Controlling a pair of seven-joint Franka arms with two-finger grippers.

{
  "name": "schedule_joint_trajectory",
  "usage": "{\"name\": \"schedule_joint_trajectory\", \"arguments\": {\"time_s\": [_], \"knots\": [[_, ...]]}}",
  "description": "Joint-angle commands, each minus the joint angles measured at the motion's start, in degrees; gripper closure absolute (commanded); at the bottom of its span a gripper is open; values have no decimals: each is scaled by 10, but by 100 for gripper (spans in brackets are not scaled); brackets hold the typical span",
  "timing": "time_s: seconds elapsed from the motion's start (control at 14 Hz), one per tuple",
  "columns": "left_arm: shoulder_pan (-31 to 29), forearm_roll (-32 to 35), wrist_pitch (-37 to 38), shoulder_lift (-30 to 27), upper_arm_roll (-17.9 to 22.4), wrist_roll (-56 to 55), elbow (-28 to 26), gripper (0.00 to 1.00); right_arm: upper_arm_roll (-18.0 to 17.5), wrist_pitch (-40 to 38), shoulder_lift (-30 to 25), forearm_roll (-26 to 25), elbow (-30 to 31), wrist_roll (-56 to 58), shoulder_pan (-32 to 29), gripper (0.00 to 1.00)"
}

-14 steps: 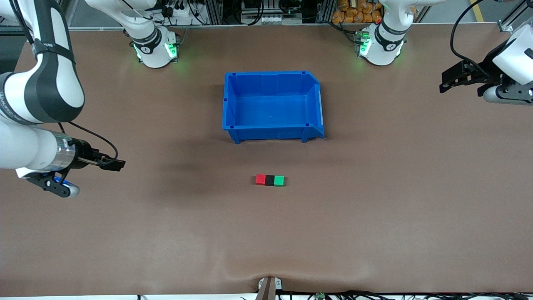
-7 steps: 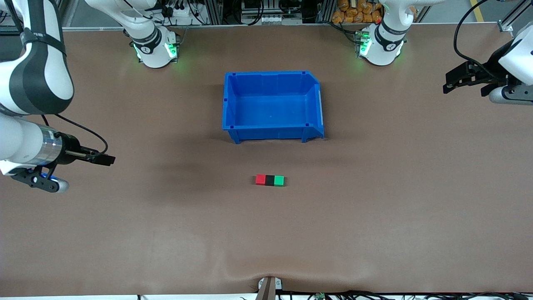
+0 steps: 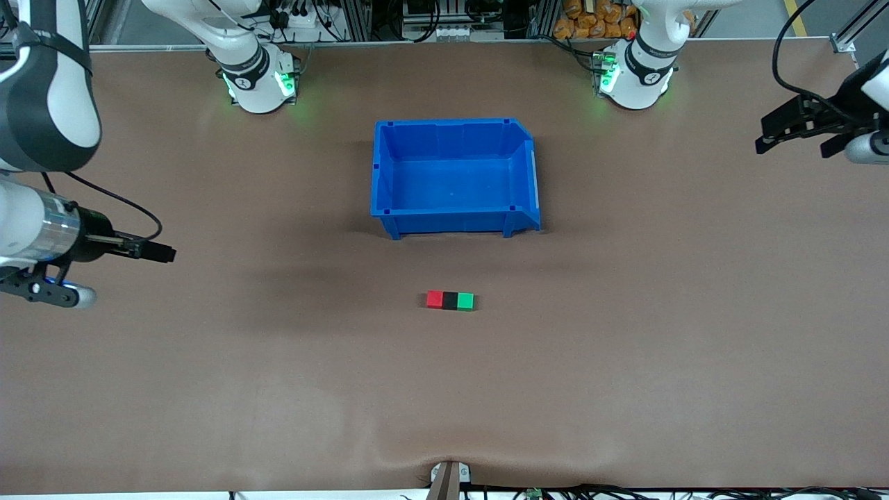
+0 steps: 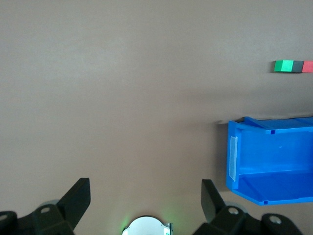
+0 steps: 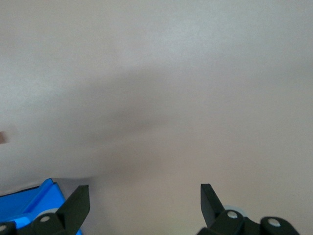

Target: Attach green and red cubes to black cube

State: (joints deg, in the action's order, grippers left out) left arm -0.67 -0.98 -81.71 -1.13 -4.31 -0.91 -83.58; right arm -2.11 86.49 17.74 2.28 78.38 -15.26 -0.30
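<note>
Brown table (image 3: 625, 361), left gripper (image 3: 767, 135) and right gripper (image 3: 161, 253) spread empty above opposite ends.

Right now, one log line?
cubes: red | black | green joined | left gripper open | right gripper open

A brown matte table surface (image 3: 625, 361) is seen filling nearly the whole front view, with soft shadows cast across its middle and a slight ripple at the edge nearest the front camera. A small metal bracket (image 3: 450, 475) is fixed at that near edge. Along the top, aluminium framing (image 3: 389, 17), cable bundles (image 3: 292, 14) and some orange items (image 3: 590, 19) are visible past the table.
</note>
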Motion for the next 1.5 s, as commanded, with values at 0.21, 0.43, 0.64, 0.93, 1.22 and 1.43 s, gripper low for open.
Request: {"name": "schedule_joint_trajectory", "arguments": {"time_s": [0.21, 0.43, 0.64, 0.93, 1.22, 1.43], "knots": [[-4, -5, -4, -1, 1, 18, 7, 0, -1, -12, -34, -6, 10, 29, -3, 0], [-3, -5, -11, 2, 0, 18, 6, 0, 0, -12, -41, -7, 10, 58, -5, 0], [-3, -5, -17, 2, 0, 18, 6, 0, 11, -12, -49, -7, 10, 88, -3, 0], [6, -5, -20, 3, -3, 14, 7, 0, 13, -9, -68, -7, 14, 106, -5, 0], [5, -7, -24, 4, -5, 12, 4, 0, 13, -7, -80, -7, 15, 106, -14, 0], [0, -18, -23, 11, -2, 10, 6, 0, 16, -7, -90, -7, 16, 106, -22, 0]]}}
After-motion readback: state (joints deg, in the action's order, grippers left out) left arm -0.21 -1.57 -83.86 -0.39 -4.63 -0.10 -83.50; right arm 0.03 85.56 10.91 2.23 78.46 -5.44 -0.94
